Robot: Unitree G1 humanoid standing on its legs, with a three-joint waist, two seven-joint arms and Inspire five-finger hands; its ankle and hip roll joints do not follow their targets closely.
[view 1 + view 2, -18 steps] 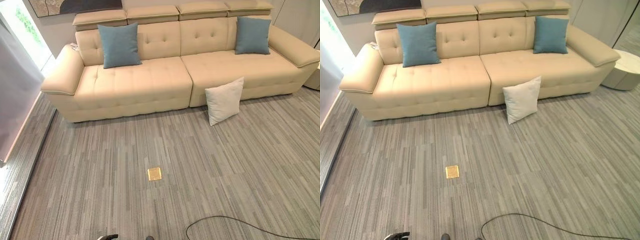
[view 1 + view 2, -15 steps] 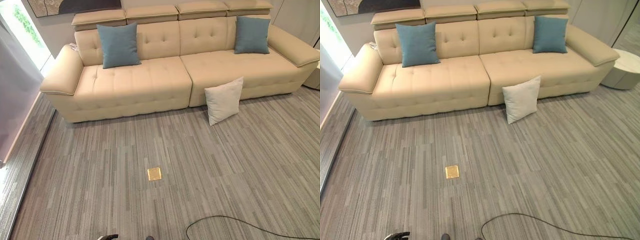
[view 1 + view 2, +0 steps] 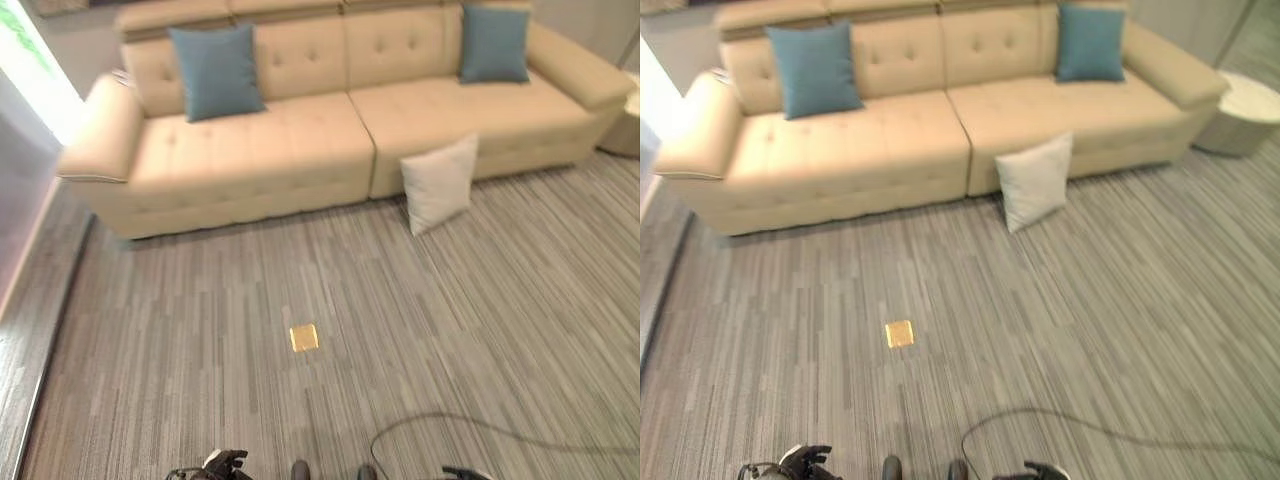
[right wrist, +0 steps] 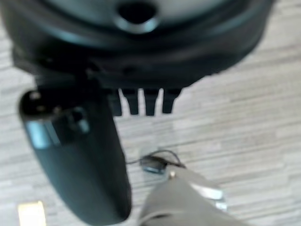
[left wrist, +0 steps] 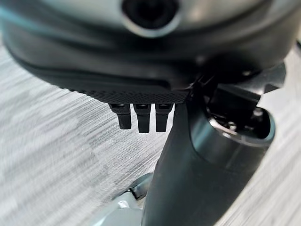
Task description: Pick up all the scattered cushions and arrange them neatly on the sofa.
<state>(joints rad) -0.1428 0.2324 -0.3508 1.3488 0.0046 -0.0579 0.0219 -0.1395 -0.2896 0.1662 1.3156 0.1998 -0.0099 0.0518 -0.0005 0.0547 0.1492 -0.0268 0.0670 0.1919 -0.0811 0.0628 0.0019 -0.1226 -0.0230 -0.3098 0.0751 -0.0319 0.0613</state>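
A white cushion (image 3: 438,183) stands on the carpet, leaning against the front of the beige sofa (image 3: 260,150) near its middle. Two teal cushions rest upright against the sofa's back, one (image 3: 215,70) at the left end and one (image 3: 494,44) at the right end. My left hand (image 3: 222,464) and right hand (image 3: 462,472) hang low at the near edge, far from the cushions. Seen from the wrists, the left hand (image 5: 141,70) and the right hand (image 4: 141,56) have straight fingers over bare carpet and hold nothing.
A small brass floor plate (image 3: 303,337) sits in the grey striped carpet between me and the sofa. A round white side table (image 3: 1240,120) stands past the sofa's right arm. A darker floor strip (image 3: 30,330) runs along the left wall.
The camera has tipped down and moved a little closer, so the sofa sits higher in view and both hands now show at the bottom edge. The cushions have not moved.
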